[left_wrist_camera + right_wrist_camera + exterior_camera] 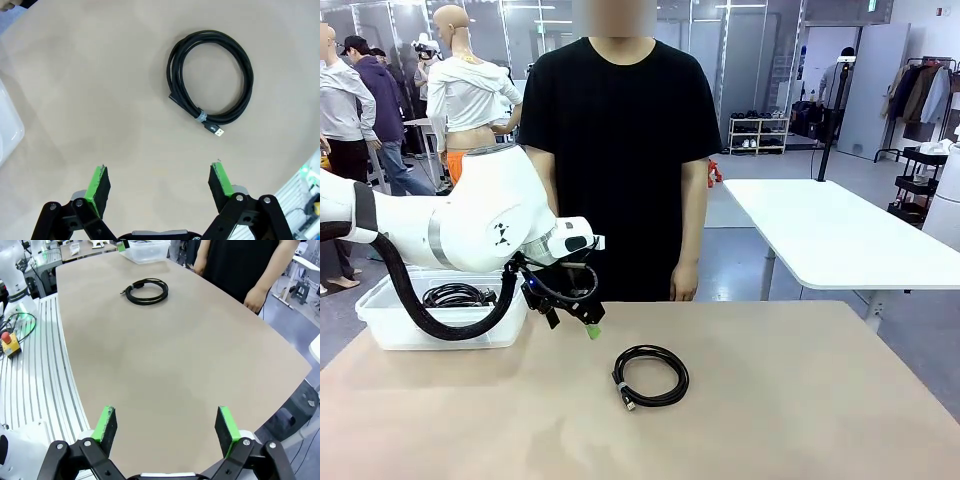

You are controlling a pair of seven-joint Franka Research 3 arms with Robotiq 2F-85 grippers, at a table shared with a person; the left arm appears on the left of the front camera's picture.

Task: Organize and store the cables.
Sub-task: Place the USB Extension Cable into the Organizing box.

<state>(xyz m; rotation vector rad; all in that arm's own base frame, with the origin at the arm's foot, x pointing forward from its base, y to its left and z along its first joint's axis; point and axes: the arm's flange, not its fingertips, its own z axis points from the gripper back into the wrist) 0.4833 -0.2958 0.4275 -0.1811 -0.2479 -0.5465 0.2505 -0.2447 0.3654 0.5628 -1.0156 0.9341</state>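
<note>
Left gripper (582, 318) empty, jaws wide; drop over tied USB cable coil (651, 376), pinch bundled strands, then carry left to bin (390, 325).

No readable text, label, brand name, number or sign is found in any of the views. A small dark mark is seen on the white rounded joint of the left robot arm (501, 236) in the front view, but it is too small to be read.
</note>
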